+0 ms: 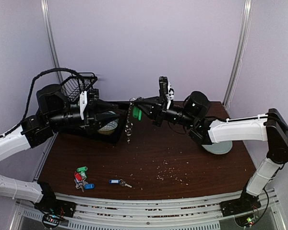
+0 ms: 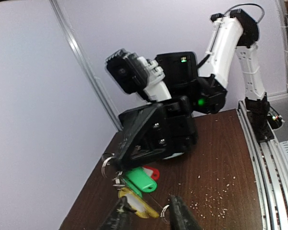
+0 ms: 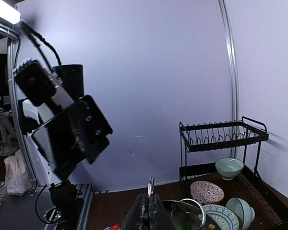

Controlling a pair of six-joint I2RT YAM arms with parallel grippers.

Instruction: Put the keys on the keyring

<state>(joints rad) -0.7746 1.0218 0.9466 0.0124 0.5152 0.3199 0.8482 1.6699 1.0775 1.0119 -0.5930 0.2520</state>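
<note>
My right gripper (image 1: 134, 102) is held above the table and shut on the silver keyring (image 2: 107, 163); its ring edge sticks up between the closed fingers (image 3: 150, 184). A green-tagged key (image 2: 142, 181), a red-tagged one (image 2: 152, 171) and a yellow-tagged one (image 2: 133, 201) hang from it in a bunch (image 1: 130, 125). My left gripper (image 2: 148, 205) faces that bunch with its jaws apart. The yellow tag's end and a small wire ring (image 2: 165, 211) lie between the left fingers (image 2: 181, 216). More keys rest on the table: a green, red and blue cluster (image 1: 81, 178) and a single blue-tagged key (image 1: 118, 182).
A black dish rack (image 1: 82, 84) with several bowls (image 3: 229, 167) stands at the back left, behind the left arm. A pale green plate (image 1: 220, 148) lies under the right arm. Crumbs (image 1: 175, 171) dot the brown table. A rail (image 1: 149, 211) runs along the near edge.
</note>
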